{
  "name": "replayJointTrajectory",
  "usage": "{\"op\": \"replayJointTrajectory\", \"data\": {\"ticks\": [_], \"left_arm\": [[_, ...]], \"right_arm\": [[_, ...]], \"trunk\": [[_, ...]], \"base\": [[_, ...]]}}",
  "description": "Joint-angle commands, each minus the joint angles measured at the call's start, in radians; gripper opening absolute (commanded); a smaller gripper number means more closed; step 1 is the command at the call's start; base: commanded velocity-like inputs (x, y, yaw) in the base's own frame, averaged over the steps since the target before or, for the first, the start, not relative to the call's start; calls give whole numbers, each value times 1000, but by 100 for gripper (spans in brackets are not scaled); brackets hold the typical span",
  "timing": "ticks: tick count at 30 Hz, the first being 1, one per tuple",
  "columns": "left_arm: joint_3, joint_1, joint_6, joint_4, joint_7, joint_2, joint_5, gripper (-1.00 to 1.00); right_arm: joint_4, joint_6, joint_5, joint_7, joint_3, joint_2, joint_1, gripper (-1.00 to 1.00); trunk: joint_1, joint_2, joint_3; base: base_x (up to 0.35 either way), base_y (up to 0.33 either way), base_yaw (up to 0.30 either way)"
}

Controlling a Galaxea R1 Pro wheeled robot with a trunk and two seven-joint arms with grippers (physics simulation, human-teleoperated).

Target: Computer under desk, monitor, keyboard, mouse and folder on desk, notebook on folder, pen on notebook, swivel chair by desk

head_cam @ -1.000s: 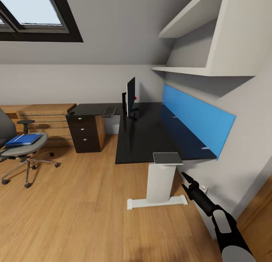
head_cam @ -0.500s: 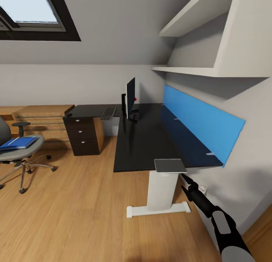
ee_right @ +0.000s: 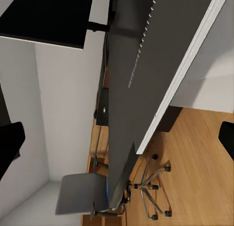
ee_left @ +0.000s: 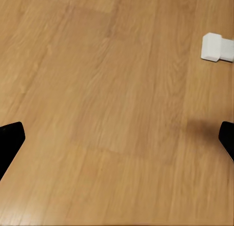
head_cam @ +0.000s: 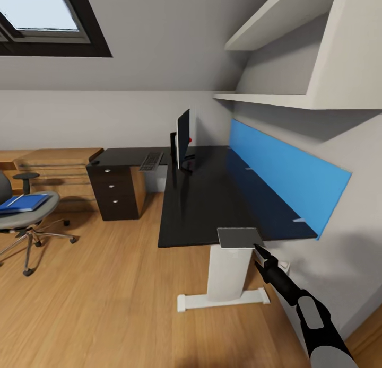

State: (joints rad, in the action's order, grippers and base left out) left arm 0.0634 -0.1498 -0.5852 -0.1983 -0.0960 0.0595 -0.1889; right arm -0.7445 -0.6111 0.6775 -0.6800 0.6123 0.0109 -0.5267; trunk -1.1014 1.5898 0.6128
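Note:
The black desk (head_cam: 201,198) carries the monitor (head_cam: 183,139) and, left of it, the keyboard (head_cam: 152,160). A small black lump, perhaps the mouse (head_cam: 96,160), sits at its far left end. The grey notebook (head_cam: 240,237) lies at the near edge, above the white pedestal. My right gripper (head_cam: 258,250) is at its near right corner, open; the notebook (ee_right: 131,89) runs edge-on between the fingers (ee_right: 10,140). The swivel chair (head_cam: 24,219) stands far left with the blue folder (head_cam: 26,202) and a pale pen (head_cam: 16,200) on its seat. My left gripper (ee_left: 119,138) hangs open over the floor. The computer is out of view.
A black drawer unit (head_cam: 114,190) and low wooden shelving (head_cam: 58,161) stand at the back left. A blue panel (head_cam: 286,177) and white wall shelves (head_cam: 276,97) line the right wall. The pedestal's white foot (head_cam: 220,299) (ee_left: 214,47) rests on the wooden floor.
The whole view has shifted: the chair slid toward the picture's left edge and the desk's near edge came lower and closer. My right arm keeps its place in the picture.

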Motion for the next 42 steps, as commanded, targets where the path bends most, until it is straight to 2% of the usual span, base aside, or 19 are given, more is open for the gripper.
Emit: {"op": "replayJointTrajectory", "data": {"ticks": [1,9,26,42], "left_arm": [[6,-1,-3,0,0,1,3,100],[3,0,-2,0,0,2,4,100],[3,-1,-2,0,-1,3,4,100],[3,0,-2,0,-4,3,4,100]], "right_arm": [[0,-7,2,-1,4,1,-1,100],[0,-7,3,-1,4,0,-1,100],[12,-7,2,-1,11,-3,-1,100],[28,-7,2,-1,24,-4,-1,100]], "trunk": [[0,0,1],[0,0,1],[0,0,1],[-58,105,48]], "base": [[262,0,0],[143,0,0],[14,0,0],[0,0,0]]}}
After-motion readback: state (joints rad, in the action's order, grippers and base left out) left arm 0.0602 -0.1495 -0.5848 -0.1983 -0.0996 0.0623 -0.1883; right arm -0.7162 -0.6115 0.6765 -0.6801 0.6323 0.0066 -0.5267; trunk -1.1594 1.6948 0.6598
